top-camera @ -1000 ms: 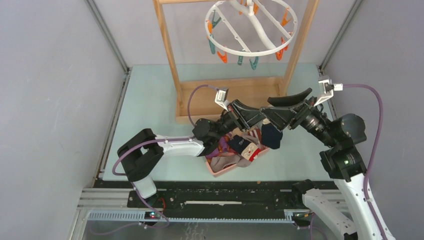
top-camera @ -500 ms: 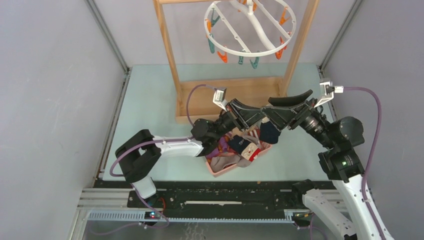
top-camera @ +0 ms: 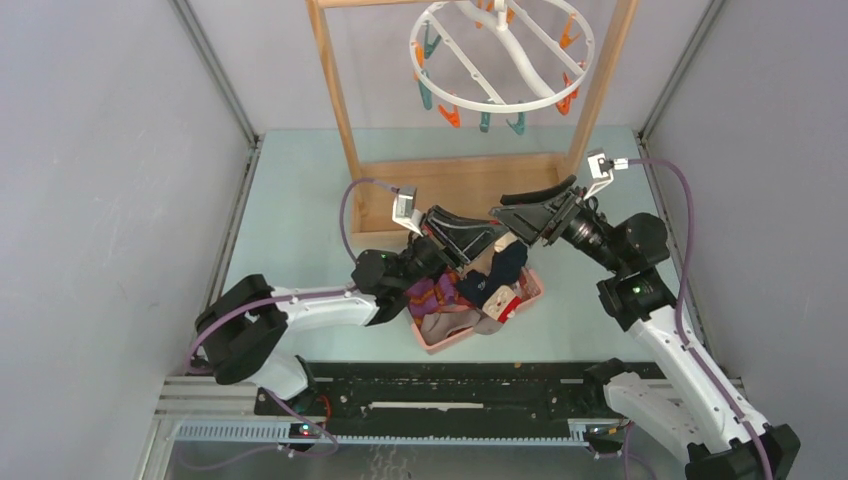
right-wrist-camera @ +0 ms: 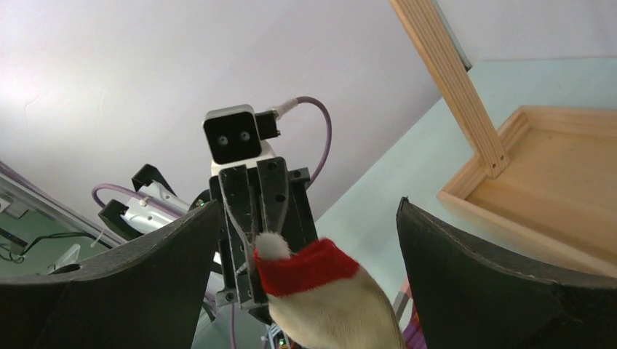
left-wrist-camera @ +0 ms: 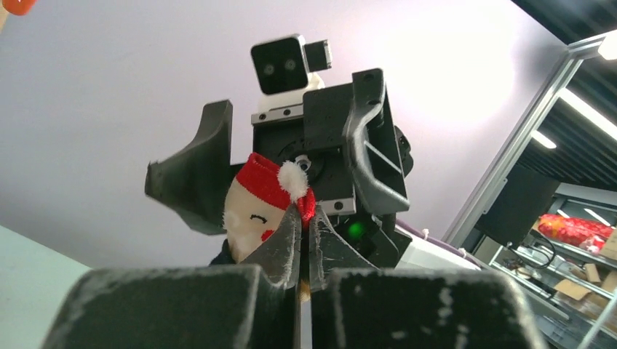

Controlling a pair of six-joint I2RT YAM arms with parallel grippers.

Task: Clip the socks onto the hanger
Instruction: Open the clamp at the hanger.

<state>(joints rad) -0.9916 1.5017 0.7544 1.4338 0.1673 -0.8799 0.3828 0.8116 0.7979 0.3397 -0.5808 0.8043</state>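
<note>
Left gripper (left-wrist-camera: 302, 218) – fingers pressed together, pinching the red cuff of a navy sock (top-camera: 507, 262) just beside its white pom-pom. Right gripper (right-wrist-camera: 309, 218) – fingers spread as wide as they go, one on each side of the cuff and clear of the fabric, facing the left gripper head-on. The sock hangs between the two tools above the far right corner of the pink basket (top-camera: 445, 344). Its red cuff is uppermost, and a cream face panel sits below the cuff. The navy body drops toward the basket, so the long axis runs roughly up and down. Other socks, among them a purple-orange striped one (top-camera: 432, 295), lie heaped in the basket. The hanger (top-camera: 500, 107) is suspended in the wooden rack frame (top-camera: 335, 90) at the far side, well apart from both grippers, its orange and teal clips dangling from the rim.
</note>
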